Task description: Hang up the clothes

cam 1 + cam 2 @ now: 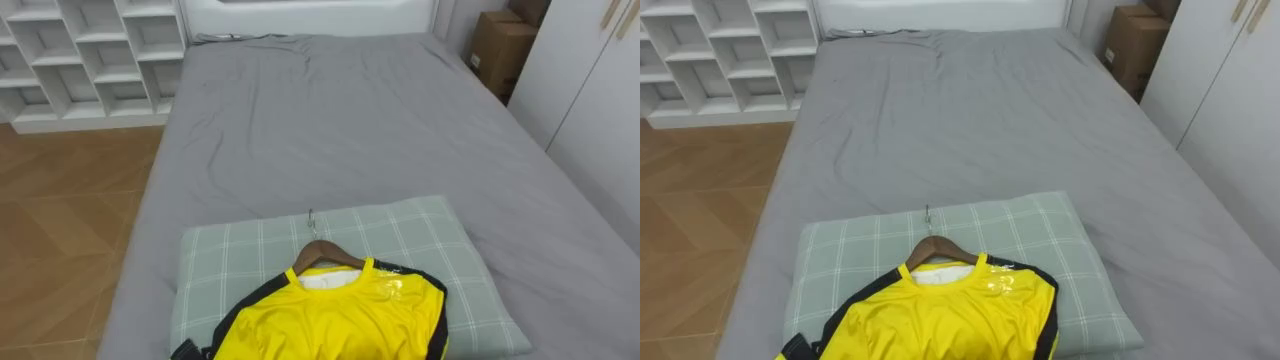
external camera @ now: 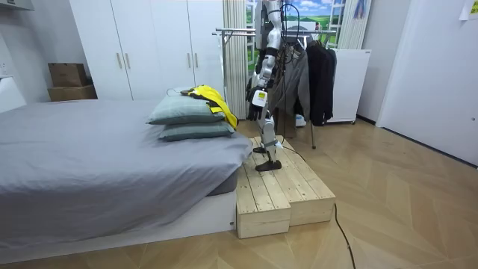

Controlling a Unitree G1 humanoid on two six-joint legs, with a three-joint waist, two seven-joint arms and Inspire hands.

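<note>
While half out of view, shirt (image 1: 335, 315) on pillow (image 1: 240, 250).

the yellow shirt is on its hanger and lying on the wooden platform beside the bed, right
Not quite. The yellow shirt is on its hanger, but it lies on the green checked pillow on the grey bed, not on the wooden platform. The left eye view shows this plainly.
</note>
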